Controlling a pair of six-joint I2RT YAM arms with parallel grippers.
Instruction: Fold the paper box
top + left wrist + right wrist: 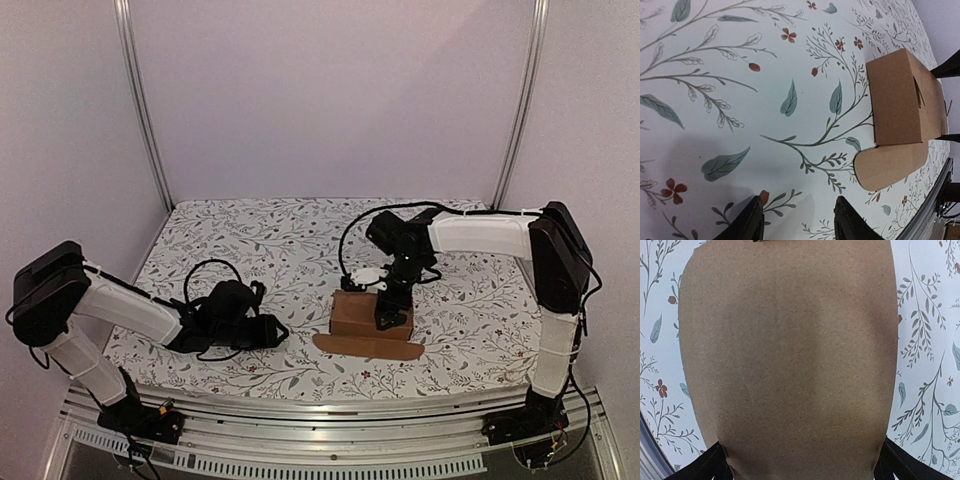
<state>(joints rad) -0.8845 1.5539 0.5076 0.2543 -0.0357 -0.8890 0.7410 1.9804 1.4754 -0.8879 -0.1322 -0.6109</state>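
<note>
- Paper box (362,312) upright right of table (250,240) centre; rounded flap (368,346) flat toward near edge.
- Right gripper (392,318) astride box from above, fingers (710,467) at both side edges; clamped or just beside, cannot tell.
- Left gripper (797,212) released, holding nothing; well apart on box's left.

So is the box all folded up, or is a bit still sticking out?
Partly folded: the paper box stands as a block, but one rounded flap lies flat on the table.

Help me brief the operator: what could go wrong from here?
The right gripper straddles the paper box from above; squeezing could crush its walls or skid it. The rounded flap lies flat on the table, hard to get under. The left gripper is well aside, so it does not brace the box.
</note>
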